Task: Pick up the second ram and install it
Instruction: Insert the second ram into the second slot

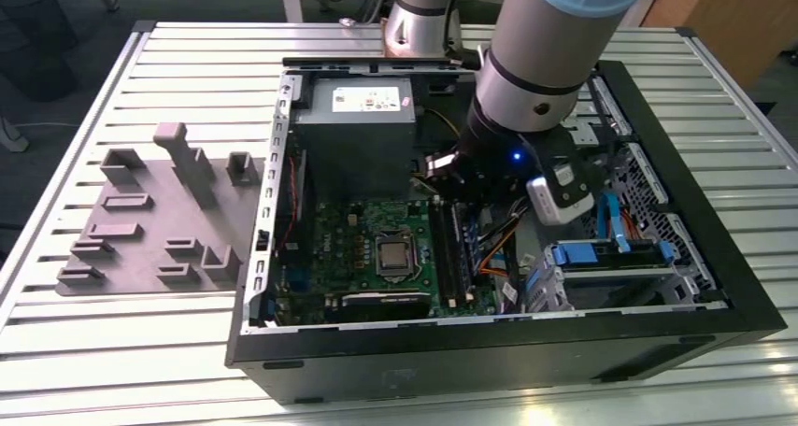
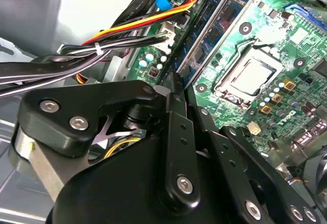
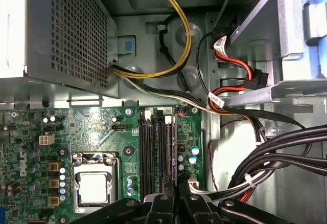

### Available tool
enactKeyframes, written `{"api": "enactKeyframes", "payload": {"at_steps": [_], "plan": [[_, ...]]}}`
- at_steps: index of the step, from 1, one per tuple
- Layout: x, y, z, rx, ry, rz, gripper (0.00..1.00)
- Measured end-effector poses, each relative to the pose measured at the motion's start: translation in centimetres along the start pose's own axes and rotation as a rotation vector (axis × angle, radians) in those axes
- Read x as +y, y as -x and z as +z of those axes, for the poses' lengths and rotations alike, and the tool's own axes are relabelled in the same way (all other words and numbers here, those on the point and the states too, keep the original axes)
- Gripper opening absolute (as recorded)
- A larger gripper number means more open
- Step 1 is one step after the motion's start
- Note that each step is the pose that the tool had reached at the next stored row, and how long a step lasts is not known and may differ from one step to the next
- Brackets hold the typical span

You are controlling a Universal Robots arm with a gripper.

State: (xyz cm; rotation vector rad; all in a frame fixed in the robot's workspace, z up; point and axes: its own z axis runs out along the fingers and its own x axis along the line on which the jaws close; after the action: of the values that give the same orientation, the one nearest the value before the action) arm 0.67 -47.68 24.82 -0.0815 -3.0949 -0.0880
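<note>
In the exterior view, an open computer case point(image 1: 499, 356) lies on a slatted metal tabletop point(image 1: 112, 342), with a grey tray point(image 1: 149, 225) of raised blocks beside it on the exterior view's left. The arm reaches down into the case, and its claw point(image 1: 464, 194) hangs low over the long slots just beside the processor socket point(image 1: 394, 255) on the green motherboard point(image 1: 336, 244). A grey power supply point(image 1: 355, 118) sits at the far end of the case.

In the second wrist view, the black claw point(image 2: 176, 78) is drawn narrow, its tips nearly meeting on the near end of the second ram point(image 2: 217, 22). The ram stands on edge along the slots, its blue-green face and dark chips showing. The processor socket point(image 2: 250, 75) lies just beyond it, and bundled cables point(image 2: 127, 27) cross on the other side.

In the first wrist view, the claw point(image 3: 177, 191) pinches the thin top edge of the second ram point(image 3: 174, 147), which stands upright in the outermost slot, farthest from the processor socket point(image 3: 94, 185). The power supply point(image 3: 61, 29) and a yellow cable point(image 3: 186, 35) lie past the slots.
</note>
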Motion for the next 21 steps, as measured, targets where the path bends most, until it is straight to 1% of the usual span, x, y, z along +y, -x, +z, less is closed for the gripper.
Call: {"api": "enactKeyframes", "payload": {"at_steps": [3, 5, 21], "plan": [[0.0, 0.01, -0.11, 0.0002, -0.0004, 0.0, 0.14], [0.01, 0.01, -0.11, 0.0001, 0.0011, -0.001, 0.14], [0.01, 0.01, -0.1, 0.0012, 0.0003, -0.02, 0.14]]}}
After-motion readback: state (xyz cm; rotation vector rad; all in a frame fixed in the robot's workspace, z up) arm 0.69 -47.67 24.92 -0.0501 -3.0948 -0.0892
